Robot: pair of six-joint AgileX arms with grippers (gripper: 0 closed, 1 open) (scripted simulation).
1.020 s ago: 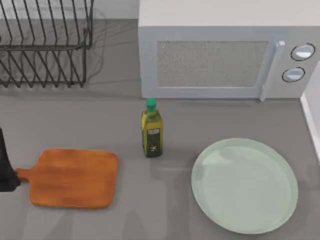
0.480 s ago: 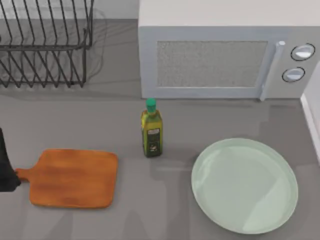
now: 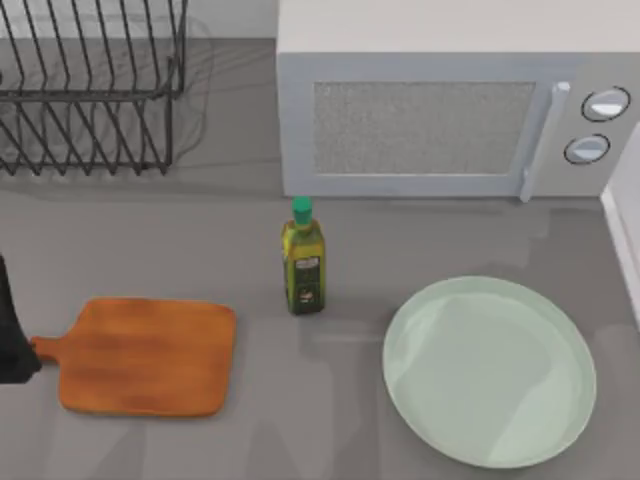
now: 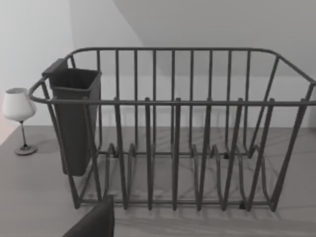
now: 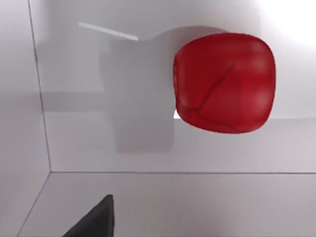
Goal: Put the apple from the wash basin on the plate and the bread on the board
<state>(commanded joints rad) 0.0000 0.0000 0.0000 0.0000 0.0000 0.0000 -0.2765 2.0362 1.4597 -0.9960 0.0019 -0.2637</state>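
On the grey table (image 3: 300, 400), ordered by size: a microwave (image 3: 450, 110) stands at the back, a wire dish rack (image 3: 90, 90) fills the back left corner, and the pale green plate (image 3: 490, 372) lies bare at front right. The wooden board (image 3: 145, 357) lies at front left, equally bare, with an olive oil bottle (image 3: 303, 262) upright between the two, nearer the microwave. A dark part of the left arm (image 3: 8, 330) sits at the table's left edge, just beside the board's handle; its wrist camera faces the rack, a cutlery holder (image 4: 74, 118) hung on it and a wine glass (image 4: 19, 116) beyond. Whether either hand is wide, narrow or holding anything cannot be told. The right wrist camera looks into the pale wash basin (image 5: 148, 197), where the red apple (image 5: 223, 82) rests against its wall, apparently ungripped. By this evidence neither half of the task is done: the apple awaits lifting to the plate, and the bread is yet to reach the board.
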